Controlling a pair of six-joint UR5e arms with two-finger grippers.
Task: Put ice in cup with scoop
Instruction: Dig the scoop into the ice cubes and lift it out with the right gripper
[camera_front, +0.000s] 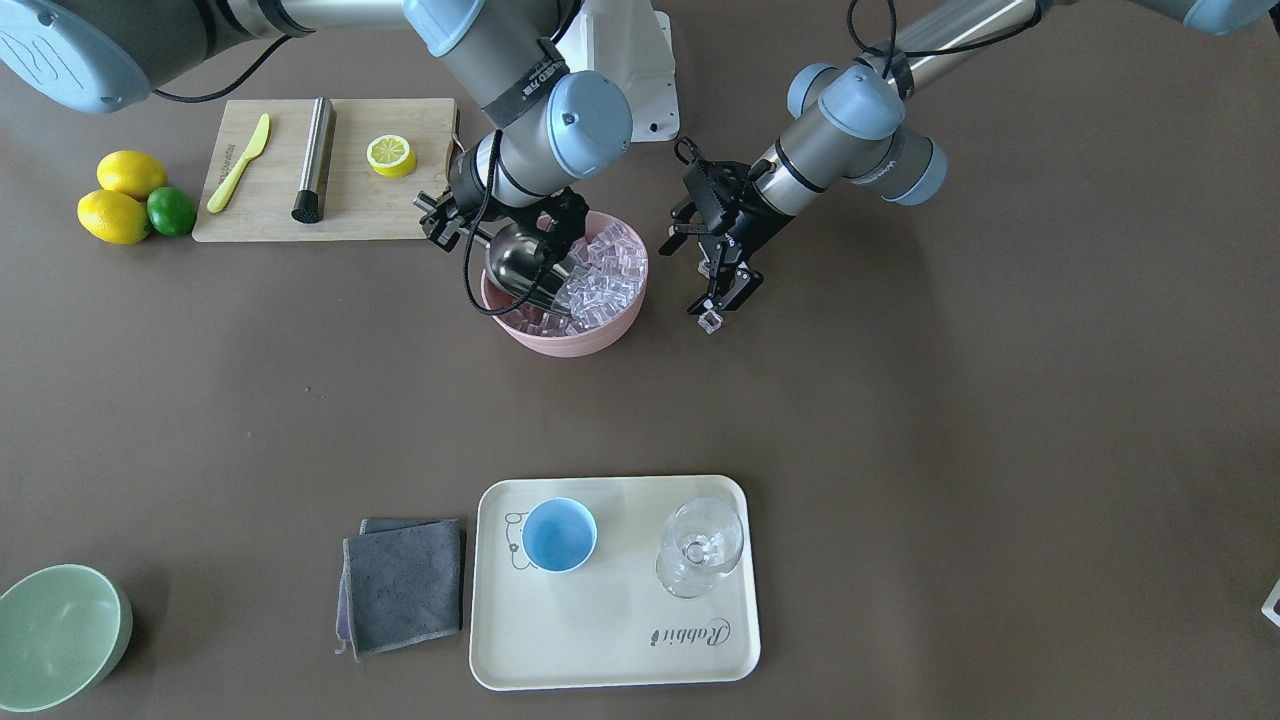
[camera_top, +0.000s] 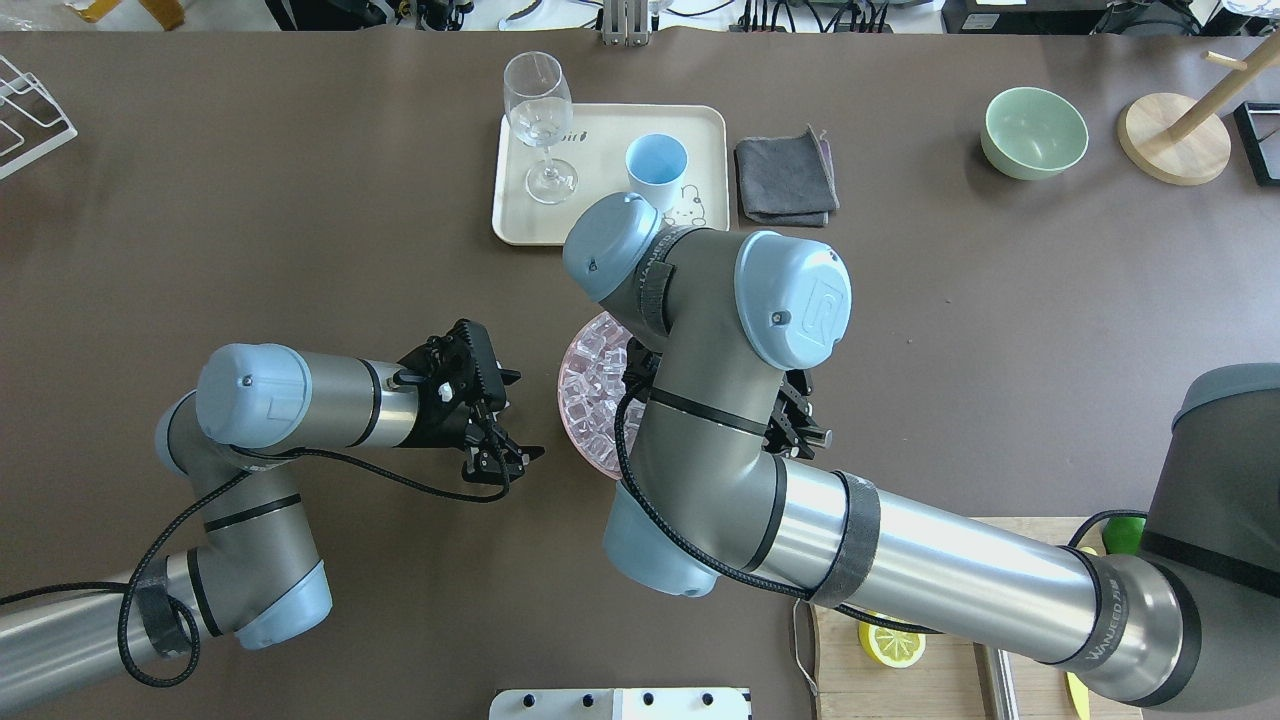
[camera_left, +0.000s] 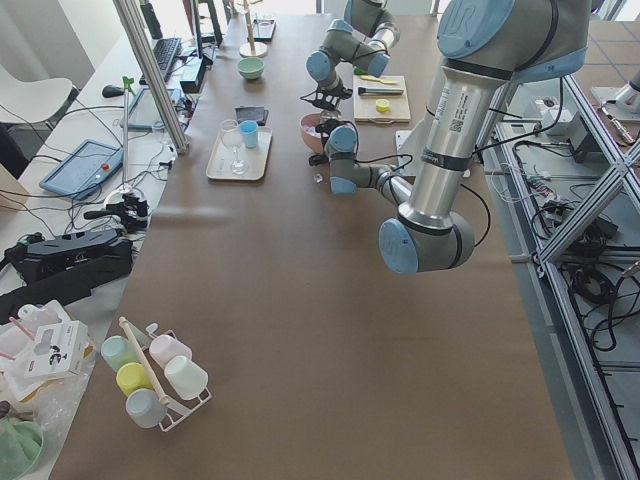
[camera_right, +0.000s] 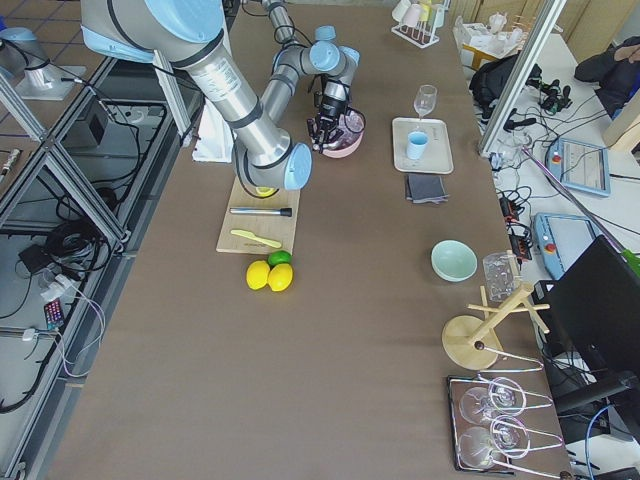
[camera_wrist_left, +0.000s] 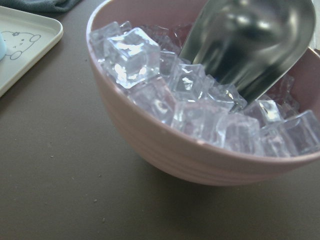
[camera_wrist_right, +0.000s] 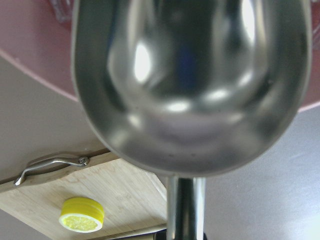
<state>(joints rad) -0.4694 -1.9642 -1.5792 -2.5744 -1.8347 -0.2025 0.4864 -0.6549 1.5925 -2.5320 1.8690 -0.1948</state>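
Note:
The pink bowl (camera_front: 570, 340) holds several ice cubes (camera_front: 605, 280). My right gripper (camera_front: 434, 213) is shut on the handle of the steel scoop (camera_front: 520, 255), whose trough lies in the bowl on the ice. The scoop fills the right wrist view (camera_wrist_right: 190, 80) and shows in the left wrist view (camera_wrist_left: 250, 45) above the ice (camera_wrist_left: 150, 75). My left gripper (camera_front: 722, 298) is open and empty, low beside the bowl. One loose ice cube (camera_front: 710, 321) lies on the table at its fingertips. The light-blue cup (camera_front: 558, 535) stands empty on the cream tray (camera_front: 610, 640).
A stemmed glass (camera_front: 700, 548) shares the tray. A grey cloth (camera_front: 403, 585) lies beside it and a green bowl (camera_front: 55, 635) farther off. A cutting board (camera_front: 330, 215) carries a yellow knife (camera_front: 240, 162), steel cylinder (camera_front: 315, 158) and half lemon (camera_front: 391, 155).

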